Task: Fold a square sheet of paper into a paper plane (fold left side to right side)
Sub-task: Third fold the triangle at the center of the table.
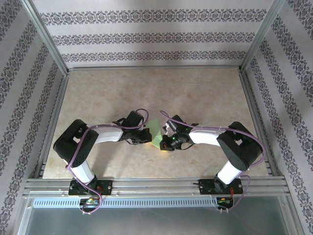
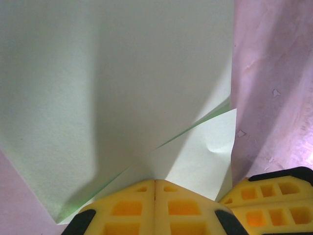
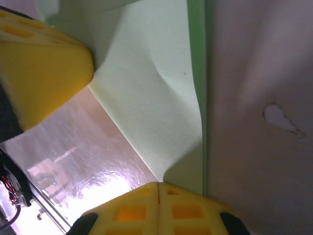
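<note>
Left gripper [image 2: 155, 182] and right gripper [image 3: 159, 185] are each pinching the folded green paper [image 1: 156, 133] near the middle of the table [image 1: 146, 88], fingers pressed together; the wrist cameras are catching a dented flap [image 2: 212, 146]

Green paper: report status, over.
Left gripper shut on green paper. Right gripper shut on it too. Sheet creased, folded layers showing. Nothing blocking.

The table [image 1: 146, 93] has a beige, mottled top with a soft sheen, and it is closed in on the left, right and far sides by pale wallpaper [image 1: 146, 29] with dark ornamental stripes. Slanting aluminium posts [image 1: 45, 36] stand at the far corners. A ribbed metal rail [image 1: 156, 186] runs along the near edge, with a grey slotted strip [image 1: 156, 201] just nearer.
</note>
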Controlling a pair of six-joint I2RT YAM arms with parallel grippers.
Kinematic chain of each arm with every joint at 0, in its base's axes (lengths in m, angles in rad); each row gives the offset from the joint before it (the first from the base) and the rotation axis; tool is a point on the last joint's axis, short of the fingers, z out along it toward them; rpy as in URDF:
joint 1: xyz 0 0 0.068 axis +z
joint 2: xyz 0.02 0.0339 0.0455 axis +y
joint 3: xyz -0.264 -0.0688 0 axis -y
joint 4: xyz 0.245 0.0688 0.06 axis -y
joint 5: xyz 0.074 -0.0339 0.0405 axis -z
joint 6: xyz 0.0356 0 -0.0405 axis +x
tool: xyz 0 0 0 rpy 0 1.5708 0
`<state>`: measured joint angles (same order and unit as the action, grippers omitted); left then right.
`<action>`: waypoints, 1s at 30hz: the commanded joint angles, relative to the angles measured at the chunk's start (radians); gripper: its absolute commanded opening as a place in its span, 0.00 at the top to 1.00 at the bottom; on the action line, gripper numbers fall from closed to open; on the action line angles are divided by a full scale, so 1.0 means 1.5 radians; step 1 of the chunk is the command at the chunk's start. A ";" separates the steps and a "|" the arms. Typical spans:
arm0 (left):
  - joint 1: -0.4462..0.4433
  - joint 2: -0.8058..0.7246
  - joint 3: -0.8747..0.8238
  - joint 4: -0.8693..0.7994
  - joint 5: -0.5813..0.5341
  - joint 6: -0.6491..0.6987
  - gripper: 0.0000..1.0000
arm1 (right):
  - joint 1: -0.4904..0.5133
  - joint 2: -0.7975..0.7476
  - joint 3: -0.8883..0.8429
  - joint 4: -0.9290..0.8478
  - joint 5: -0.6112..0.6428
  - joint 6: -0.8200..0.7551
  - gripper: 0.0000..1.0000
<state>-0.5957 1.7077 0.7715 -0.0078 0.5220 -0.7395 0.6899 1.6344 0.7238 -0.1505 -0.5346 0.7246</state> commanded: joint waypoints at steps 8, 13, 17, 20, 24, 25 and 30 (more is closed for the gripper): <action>-0.005 0.030 0.003 -0.062 -0.037 0.011 0.97 | 0.020 0.030 0.063 0.007 0.024 0.030 1.00; -0.005 0.031 0.004 -0.064 -0.039 0.011 0.98 | 0.025 0.059 0.079 0.017 0.026 0.032 1.00; -0.005 0.032 0.004 -0.066 -0.039 0.012 0.98 | 0.030 0.079 0.089 0.017 0.025 0.028 1.00; -0.005 0.032 0.005 -0.069 -0.041 0.014 0.98 | 0.031 0.087 0.087 0.014 0.030 0.027 1.00; -0.005 0.031 0.007 -0.079 -0.049 0.019 0.98 | 0.028 0.084 0.068 0.006 0.042 0.031 1.00; -0.005 0.031 0.009 -0.083 -0.051 0.020 0.98 | 0.026 0.081 0.062 0.002 0.044 0.032 1.00; -0.005 0.037 0.019 -0.106 -0.066 0.032 0.98 | 0.024 0.053 0.025 -0.019 0.042 0.032 1.00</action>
<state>-0.5957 1.7199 0.7998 -0.0521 0.5179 -0.7292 0.7242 1.7302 0.8104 -0.1074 -0.5083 0.7616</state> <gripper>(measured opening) 0.054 0.060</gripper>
